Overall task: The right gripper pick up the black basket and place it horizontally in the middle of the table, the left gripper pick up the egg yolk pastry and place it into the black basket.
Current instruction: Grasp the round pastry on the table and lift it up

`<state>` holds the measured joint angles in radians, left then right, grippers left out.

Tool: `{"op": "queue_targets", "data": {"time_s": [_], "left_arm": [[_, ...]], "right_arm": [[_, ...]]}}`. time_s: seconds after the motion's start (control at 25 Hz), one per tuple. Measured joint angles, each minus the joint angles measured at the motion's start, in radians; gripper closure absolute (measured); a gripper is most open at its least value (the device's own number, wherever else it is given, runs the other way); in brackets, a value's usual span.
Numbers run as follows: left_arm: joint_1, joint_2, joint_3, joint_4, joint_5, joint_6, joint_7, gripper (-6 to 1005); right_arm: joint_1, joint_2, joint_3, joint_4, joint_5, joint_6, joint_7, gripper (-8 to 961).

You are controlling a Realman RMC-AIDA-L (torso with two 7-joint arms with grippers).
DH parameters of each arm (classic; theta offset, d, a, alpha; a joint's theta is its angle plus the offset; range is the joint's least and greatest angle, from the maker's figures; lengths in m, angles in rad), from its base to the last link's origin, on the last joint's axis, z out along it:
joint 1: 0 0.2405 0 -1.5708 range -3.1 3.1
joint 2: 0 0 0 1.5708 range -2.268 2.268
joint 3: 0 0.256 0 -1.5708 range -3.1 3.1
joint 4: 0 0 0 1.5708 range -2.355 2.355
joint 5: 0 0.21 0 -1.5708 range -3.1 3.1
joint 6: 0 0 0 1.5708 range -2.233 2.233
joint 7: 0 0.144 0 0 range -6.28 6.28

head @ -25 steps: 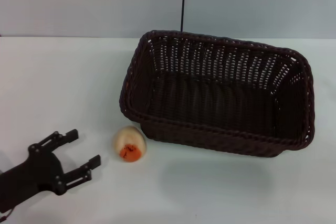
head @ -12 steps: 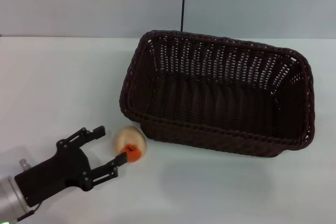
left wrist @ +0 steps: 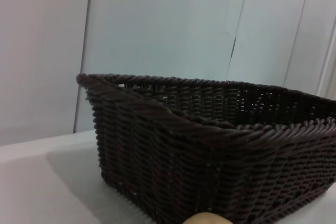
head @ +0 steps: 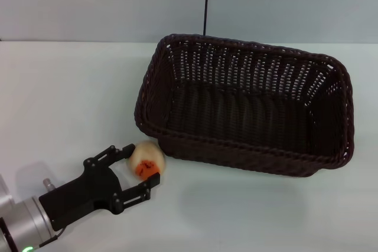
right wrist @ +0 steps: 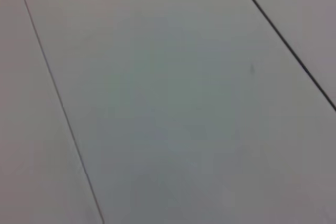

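The egg yolk pastry [head: 146,160] sits between the spread fingers of the open left claw [head: 140,168].

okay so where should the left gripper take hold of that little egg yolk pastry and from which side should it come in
Probably across the middle of the egg yolk pastry, at its widest part, since it is a small round ball with no handle or edge. Come from the front left, away from the black basket, whose wall stands close behind it. The left gripper is already there, open, with one of its fingers on either side.
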<state>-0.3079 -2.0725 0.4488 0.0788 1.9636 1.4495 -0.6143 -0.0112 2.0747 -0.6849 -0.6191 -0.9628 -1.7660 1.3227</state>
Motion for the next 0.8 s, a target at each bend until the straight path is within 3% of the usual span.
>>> {"op": "queue_targets", "data": {"time_s": [0.16, 0.64, 0.72, 0.8], "left_arm": [[-0.009, 0.0, -0.002, -0.003, 0.0, -0.011, 0.0, 170], [-0.016, 0.0, -0.038, -0.012, 0.0, -0.044, 0.014, 374], [-0.008, 0.002, -0.09, -0.015, 0.0, -0.043, 0.02, 551], [-0.003, 0.004, -0.112, -0.013, -0.001, -0.038, 0.019, 642]], "right_arm": [[0.001, 0.0, 0.024, 0.038, 0.0, -0.031, -0.017, 127], [0.014, 0.002, 0.19, 0.211, 0.009, -0.15, -0.08, 127], [0.014, 0.002, 0.197, 0.218, 0.009, -0.156, -0.08, 127], [0.015, 0.002, 0.203, 0.225, 0.009, -0.159, -0.08, 127]]}}
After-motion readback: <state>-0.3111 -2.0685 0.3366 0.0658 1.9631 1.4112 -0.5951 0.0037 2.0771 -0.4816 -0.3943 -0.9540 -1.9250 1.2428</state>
